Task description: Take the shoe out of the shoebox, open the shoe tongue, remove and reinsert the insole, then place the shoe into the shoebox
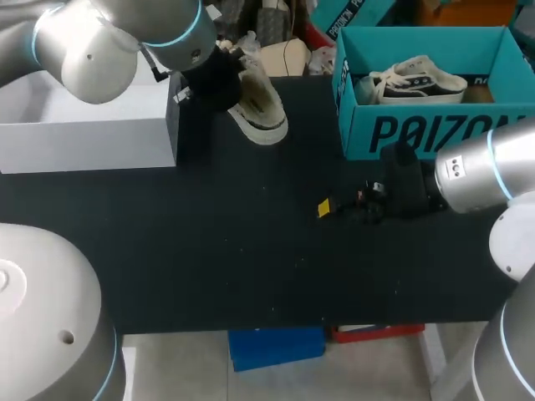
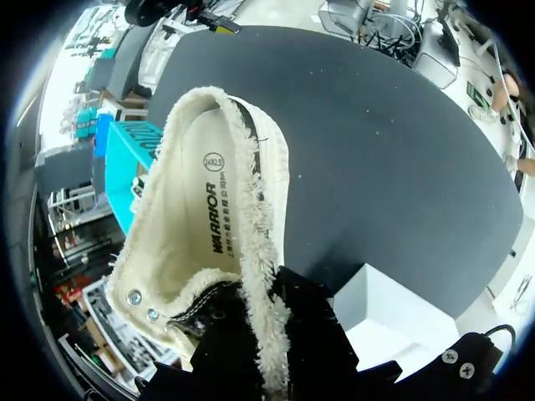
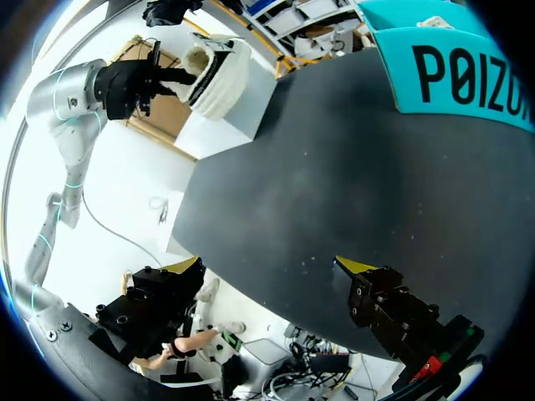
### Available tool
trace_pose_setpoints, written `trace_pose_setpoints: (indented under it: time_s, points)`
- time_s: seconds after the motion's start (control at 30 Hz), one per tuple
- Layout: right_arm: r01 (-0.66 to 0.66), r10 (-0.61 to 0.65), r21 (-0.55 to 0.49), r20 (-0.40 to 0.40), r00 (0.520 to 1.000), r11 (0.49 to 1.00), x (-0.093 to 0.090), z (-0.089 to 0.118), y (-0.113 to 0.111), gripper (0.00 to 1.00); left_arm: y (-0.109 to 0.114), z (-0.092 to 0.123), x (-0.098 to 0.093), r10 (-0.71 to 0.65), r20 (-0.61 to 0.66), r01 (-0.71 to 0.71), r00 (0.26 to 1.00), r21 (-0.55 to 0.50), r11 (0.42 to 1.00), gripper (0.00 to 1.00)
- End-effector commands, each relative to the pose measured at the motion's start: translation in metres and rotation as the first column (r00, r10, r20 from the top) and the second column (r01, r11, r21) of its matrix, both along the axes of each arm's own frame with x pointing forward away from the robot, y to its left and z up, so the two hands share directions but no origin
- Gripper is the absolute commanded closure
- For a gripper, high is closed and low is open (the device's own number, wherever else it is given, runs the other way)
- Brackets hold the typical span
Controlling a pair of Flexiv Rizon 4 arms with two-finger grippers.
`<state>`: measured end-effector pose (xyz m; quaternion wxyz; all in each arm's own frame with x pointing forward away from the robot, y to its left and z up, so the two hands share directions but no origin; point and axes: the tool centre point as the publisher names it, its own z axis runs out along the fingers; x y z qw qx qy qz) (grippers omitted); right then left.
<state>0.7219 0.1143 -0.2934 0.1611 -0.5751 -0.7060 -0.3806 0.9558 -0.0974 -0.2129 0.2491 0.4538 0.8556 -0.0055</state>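
A cream fleece-lined shoe (image 1: 263, 107) hangs above the black table's far side, sole toward the table. My left gripper (image 1: 234, 83) is shut on its collar edge. In the left wrist view the shoe (image 2: 201, 225) stretches ahead of the left gripper (image 2: 261, 322), its printed insole showing inside. The teal shoebox (image 1: 401, 134) stands at the far right with a second, white and dark shoe (image 1: 418, 82) in it. My right gripper (image 1: 347, 205) rests low over the table in front of the box, open and holding nothing. In the right wrist view that gripper (image 3: 272, 267) faces the shoe (image 3: 216, 71) across the table.
A white box (image 1: 84, 125) stands at the far left, just beside the held shoe. The shoebox front (image 3: 468, 75) is close beside my right arm. The black table top (image 1: 234, 251) stretches between the two arms.
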Motion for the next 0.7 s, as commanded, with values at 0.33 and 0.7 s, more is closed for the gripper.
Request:
trace_pose_setpoints:
  time_s: [0.33,0.7]
  points:
    - [0.001,-0.001,-0.002,-0.001,1.000,1.000,0.000,0.000,0.001,0.00,0.122,0.063,-0.025,0.391,-0.020,-0.390,0.920,-0.121,0.913,1.00]
    - [0.001,-0.001,-0.002,-0.001,1.000,1.000,0.000,0.000,0.001,0.00,0.178,0.051,-0.023,0.462,-0.060,-0.465,0.885,-0.134,0.875,1.00]
